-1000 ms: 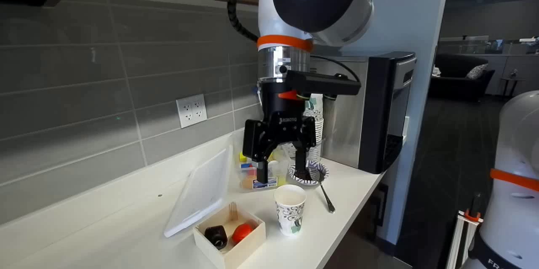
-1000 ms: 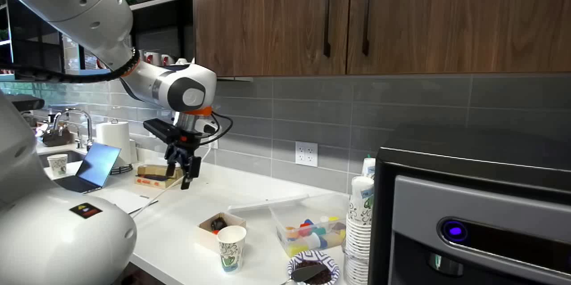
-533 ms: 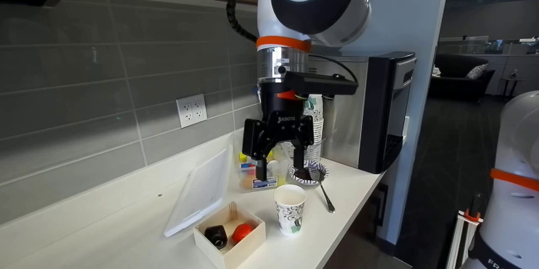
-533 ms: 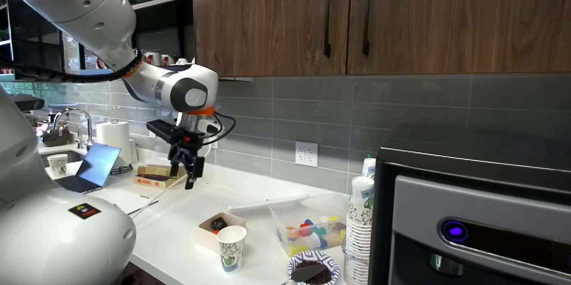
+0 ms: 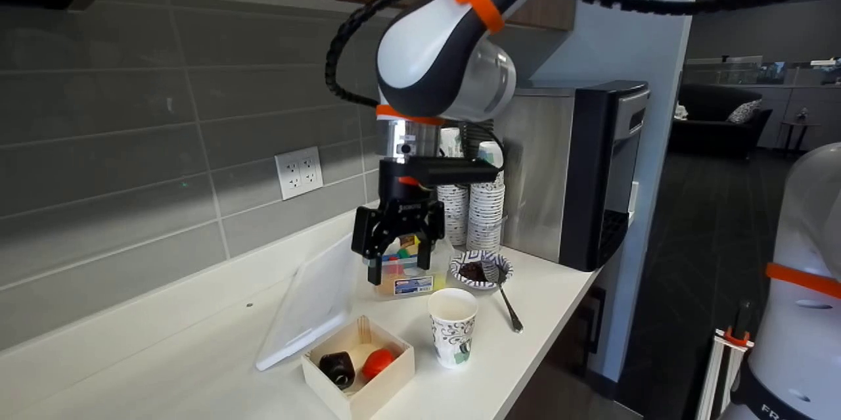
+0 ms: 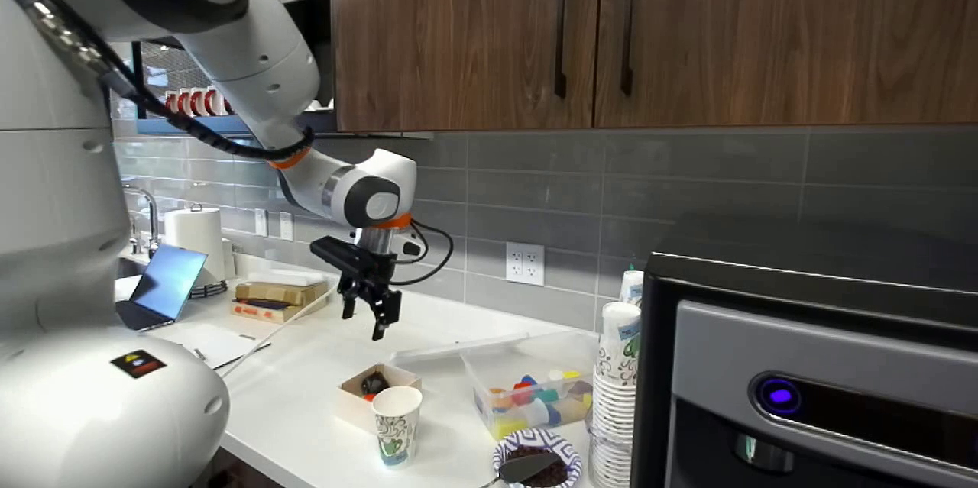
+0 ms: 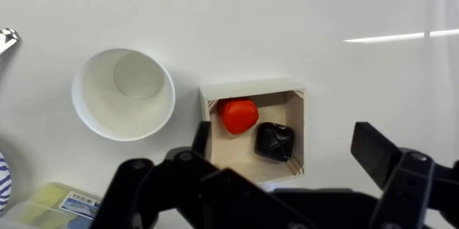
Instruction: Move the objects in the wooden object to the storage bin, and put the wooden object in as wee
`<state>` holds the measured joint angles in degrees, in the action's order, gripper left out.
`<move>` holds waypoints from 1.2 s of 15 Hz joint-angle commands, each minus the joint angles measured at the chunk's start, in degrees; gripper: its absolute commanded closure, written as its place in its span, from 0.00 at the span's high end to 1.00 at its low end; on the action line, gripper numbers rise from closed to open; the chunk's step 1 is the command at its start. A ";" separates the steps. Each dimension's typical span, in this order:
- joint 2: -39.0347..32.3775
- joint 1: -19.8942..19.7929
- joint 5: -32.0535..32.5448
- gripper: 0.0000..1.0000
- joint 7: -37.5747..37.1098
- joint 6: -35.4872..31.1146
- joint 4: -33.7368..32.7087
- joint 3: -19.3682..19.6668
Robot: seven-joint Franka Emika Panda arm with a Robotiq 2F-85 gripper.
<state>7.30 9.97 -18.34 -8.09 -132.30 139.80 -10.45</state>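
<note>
The pale wooden box (image 5: 387, 388) stands on the counter in both exterior views (image 6: 359, 409) and in the wrist view (image 7: 251, 86). It holds a red object (image 7: 239, 115) and a black object (image 7: 275, 141), lying apart. The clear storage bin (image 6: 527, 350) holds several colourful items; its corner shows at the lower left of the wrist view (image 7: 46, 214). My gripper (image 5: 399, 265) is open and empty, raised above the counter in both exterior views (image 6: 363, 322). In the wrist view its fingers (image 7: 283, 132) are spread, with the left finger over the box's left wall and the right one past its right side.
A white paper cup (image 7: 123, 94) stands close beside the box. A patterned bowl with a spoon (image 5: 483, 269), stacked cups (image 5: 486, 216) and a steel machine (image 5: 565, 170) stand beyond. A translucent lid (image 5: 315, 302) leans behind the box. A laptop (image 6: 168, 286) stands further off.
My gripper has come down and moved along the counter, nearer the wooden box and bin. It stays open. The box, its contents, the cup and the bin have not moved.
</note>
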 commanded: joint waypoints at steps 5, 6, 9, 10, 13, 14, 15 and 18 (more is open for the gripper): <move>-20.88 0.06 -0.92 1.00 7.62 -9.26 -10.99 -0.67; -22.82 -0.06 -0.97 1.00 8.24 -9.31 -12.41 -1.04; -27.47 -0.46 -0.66 1.00 9.23 -9.50 -16.02 -1.80; -29.04 -0.68 -0.84 1.00 9.39 -9.41 -17.25 -2.00; -32.65 -0.71 0.08 1.00 9.37 -9.54 -20.08 -1.88; -33.64 -0.77 0.11 1.00 9.34 -9.23 -20.93 -1.90; -34.67 -0.95 -0.10 1.00 9.32 -8.84 -21.85 -1.98; -37.31 -1.49 -0.37 1.00 9.61 -7.91 -24.12 -2.28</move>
<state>-26.81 9.72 -18.44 0.40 -141.64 119.30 -11.81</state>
